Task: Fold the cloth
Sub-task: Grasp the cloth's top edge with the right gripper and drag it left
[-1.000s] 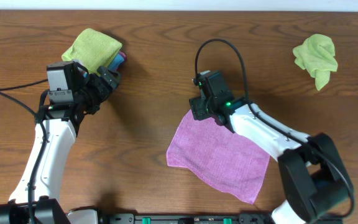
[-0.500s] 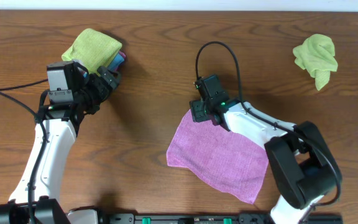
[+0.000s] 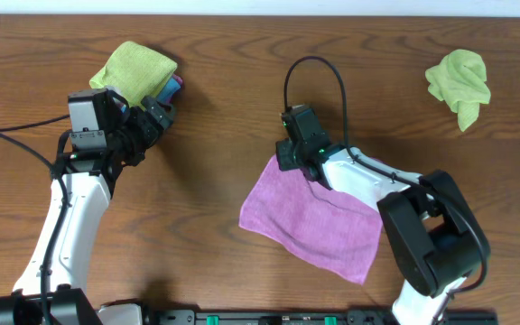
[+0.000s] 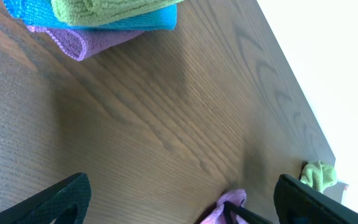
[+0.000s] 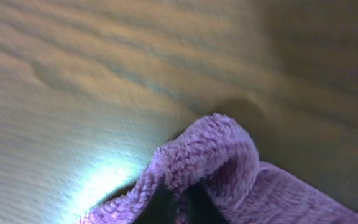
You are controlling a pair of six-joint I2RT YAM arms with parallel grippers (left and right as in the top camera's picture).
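Note:
The purple cloth [image 3: 319, 221] lies spread on the wooden table, in front of the middle. My right gripper [image 3: 287, 161] sits at its far left corner and is shut on it. In the right wrist view the cloth's corner [image 5: 210, 155] is bunched into a raised fold, pinched between the dark fingers at the bottom edge. My left gripper [image 3: 159, 116] hangs wide open at the far left, holding nothing. Its two black fingers [image 4: 67, 196] frame bare wood, with the cloth's lifted corner [image 4: 229, 200] small in the distance.
A stack of folded cloths [image 3: 138, 68], green over blue and purple [image 4: 104, 15], lies at the far left just beyond my left gripper. A crumpled light green cloth [image 3: 460, 83] lies at the far right. The right arm's black cable [image 3: 314, 65] loops above my right gripper.
My right gripper has shut on the cloth's far left corner, and the cloth has drawn in slightly at its edges. The left arm has not moved.

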